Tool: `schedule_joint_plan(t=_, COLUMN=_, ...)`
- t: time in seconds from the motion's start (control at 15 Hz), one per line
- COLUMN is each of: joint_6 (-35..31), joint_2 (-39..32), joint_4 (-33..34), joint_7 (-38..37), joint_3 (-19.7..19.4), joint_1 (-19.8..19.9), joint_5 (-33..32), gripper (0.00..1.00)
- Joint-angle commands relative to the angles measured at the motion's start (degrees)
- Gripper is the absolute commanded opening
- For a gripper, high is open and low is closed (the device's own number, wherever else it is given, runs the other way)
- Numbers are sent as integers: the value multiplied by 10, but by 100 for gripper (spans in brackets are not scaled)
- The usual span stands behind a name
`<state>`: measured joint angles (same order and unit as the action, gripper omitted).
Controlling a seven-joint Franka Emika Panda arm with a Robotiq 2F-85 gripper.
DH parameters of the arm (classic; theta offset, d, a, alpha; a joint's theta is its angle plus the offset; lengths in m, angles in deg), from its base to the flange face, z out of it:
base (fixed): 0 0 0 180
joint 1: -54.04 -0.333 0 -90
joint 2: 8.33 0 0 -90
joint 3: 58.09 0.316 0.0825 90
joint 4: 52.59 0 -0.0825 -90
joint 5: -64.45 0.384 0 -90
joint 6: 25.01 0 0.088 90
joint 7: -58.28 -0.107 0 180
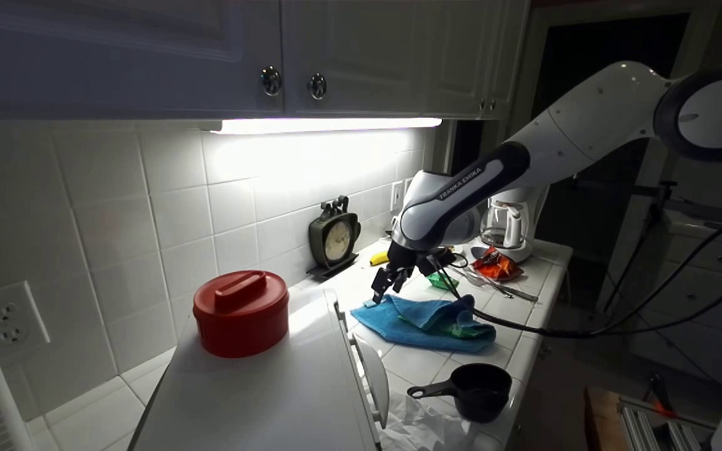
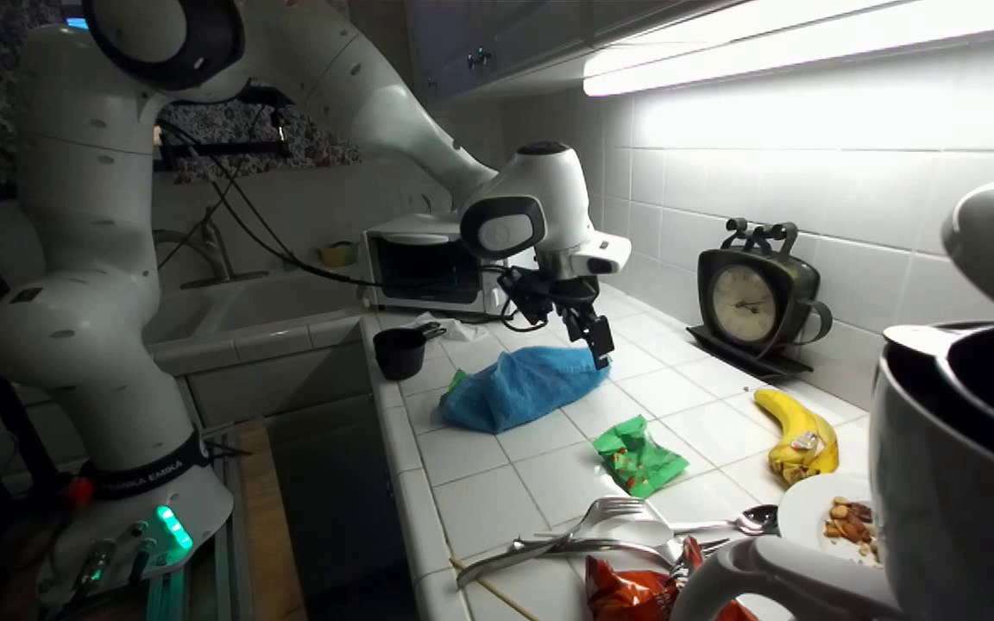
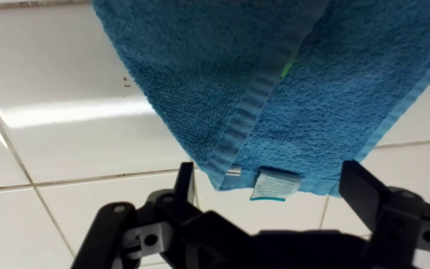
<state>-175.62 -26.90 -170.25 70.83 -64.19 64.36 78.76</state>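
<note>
In the wrist view the jaws stand spread wide, one left of centre, one at the right, low in the frame, pinching nothing. A blue towel [image 3: 293, 123] runs from the top edge down to the gap between them, a white label [image 3: 276, 185] sticking out from its lower hem; whether they touch it, I cannot tell. In both exterior views the towel lies rumpled on the worktop [image 2: 480, 509], just below mid-frame, the jaws at its edge. In an exterior view a black measuring cup [image 1: 480, 391] sits low, right of centre. In an exterior view a green packet [image 2: 639, 457] lies lower right of centre, a banana [image 2: 795, 435] farther right, a clock [image 2: 747, 302] above it.
</note>
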Motion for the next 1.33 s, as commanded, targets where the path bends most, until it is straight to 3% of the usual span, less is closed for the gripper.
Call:
schedule_joint_plan(t=0.0, joint_6=-9, joint_2=-24, joint_4=21, joint_7=-32, joint_3=9, joint_1=4, joint_5=-7, gripper=100)
schedule_joint_plan(t=0.53, joint_6=-5, joint_2=-47, joint_4=35, joint_7=-32, joint_3=26, joint_1=4, joint_5=-7, gripper=100)
schedule_joint_plan(t=0.6, joint_6=-1, joint_2=-50, joint_4=37, joint_7=-30, joint_3=28, joint_1=5, joint_5=-7, gripper=96)
schedule_joint_plan(t=0.67, joint_6=-1, joint_2=-52, joint_4=38, joint_7=-31, joint_3=29, joint_1=5, joint_5=-8, gripper=72)
schedule_joint_plan(t=0.8, joint_6=3, joint_2=-55, joint_4=42, joint_7=-29, joint_3=31, joint_1=5, joint_5=-9, gripper=71)
schedule_joint_plan(t=1.27, joint_6=37, joint_2=-57, joint_4=52, joint_7=-17, joint_3=38, joint_1=12, joint_5=-3, gripper=19)
